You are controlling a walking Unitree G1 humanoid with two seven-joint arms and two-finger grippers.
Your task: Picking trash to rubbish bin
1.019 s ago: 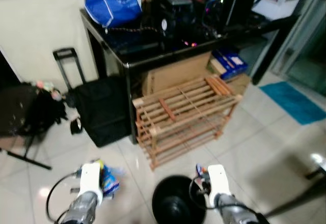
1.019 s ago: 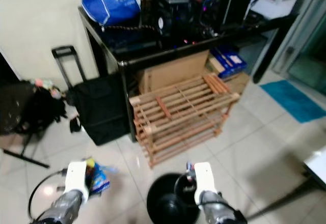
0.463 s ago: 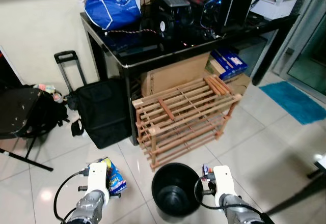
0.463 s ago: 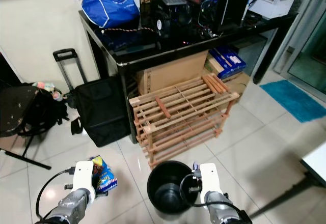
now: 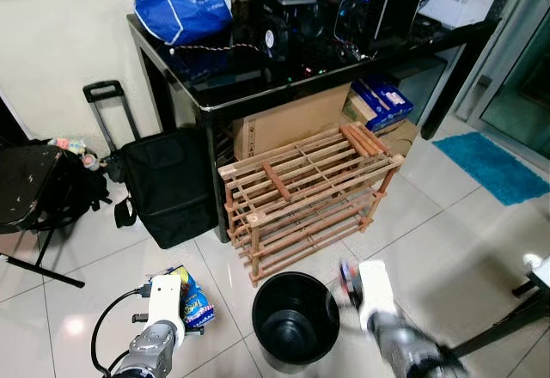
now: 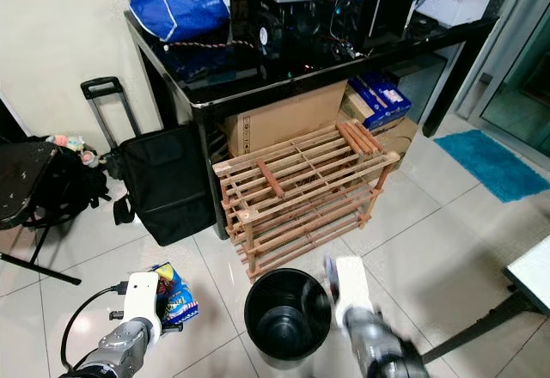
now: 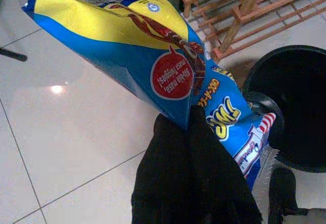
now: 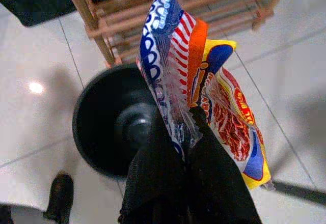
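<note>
A black round rubbish bin (image 5: 295, 320) stands on the white tiles in front of me. My left gripper (image 7: 187, 119) is shut on a blue and yellow snack packet (image 7: 147, 66), held low to the left of the bin (image 7: 295, 107). My right gripper (image 8: 175, 127) is shut on a red, white, blue and orange striped wrapper (image 8: 178, 66). It hangs just right of the bin (image 8: 102, 127), near the rim. The right arm (image 5: 378, 309) is blurred in the eye views. The packet (image 5: 196, 305) shows beside the left wrist.
A wooden slatted shoe rack (image 5: 305, 198) stands just behind the bin, under a black glass table (image 5: 223, 86) loaded with electronics and a blue bag. A black trolley case (image 5: 168, 185) and a dark chair (image 5: 34, 189) are at the left. A blue mat (image 5: 494, 163) lies at the right.
The view has sharpened and shifted, so the bin lies fully in sight. My right arm is now blurred in motion beside the bin. Both grippers still hold their packets.
</note>
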